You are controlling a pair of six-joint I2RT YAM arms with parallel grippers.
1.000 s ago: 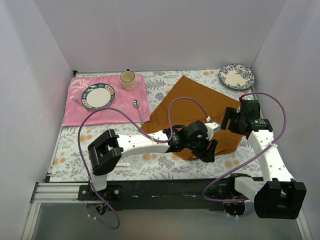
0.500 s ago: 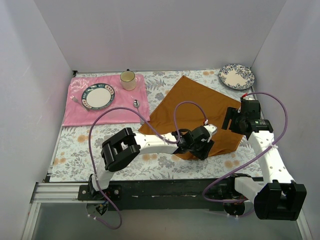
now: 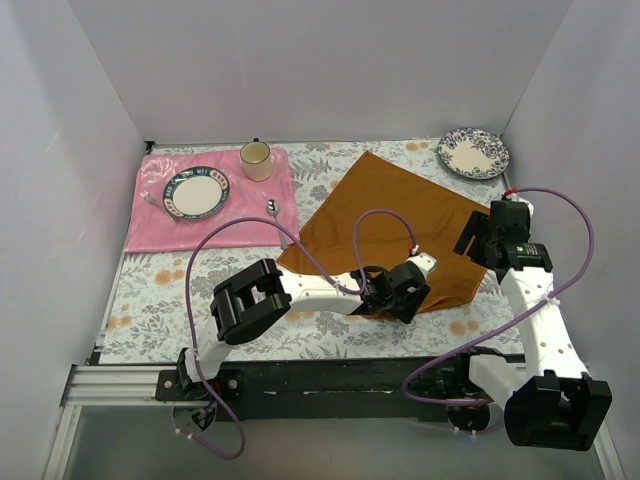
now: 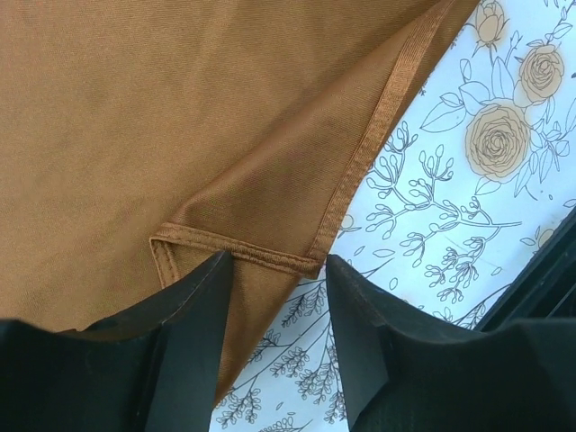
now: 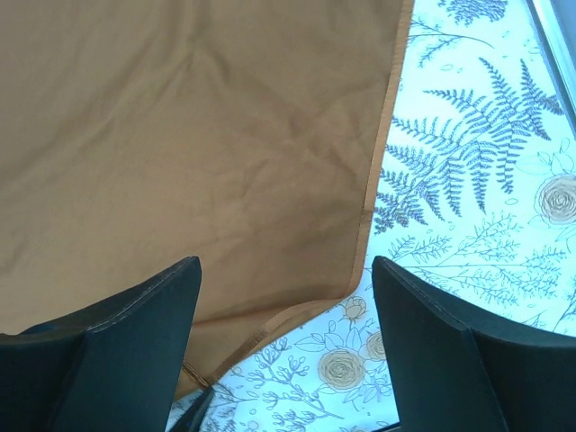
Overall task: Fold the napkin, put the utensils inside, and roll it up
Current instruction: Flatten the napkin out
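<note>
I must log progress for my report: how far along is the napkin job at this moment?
Done: nothing; the napkin lies flat and unfolded. In hand: the left gripper, open, straddles its near corner, and the right gripper hangs open over its right corner. Left: folding, filling and rolling.

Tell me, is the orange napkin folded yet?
Not yet: the napkin lies spread flat; only its near corner tip is turned over, by the left gripper.

Walls (image 3: 300, 70): white panels are closing in three sides.
Table (image 3: 150, 285): a pale floral print is covering its top.
Near edge: a metal rail (image 3: 110, 385) is running along it.
</note>
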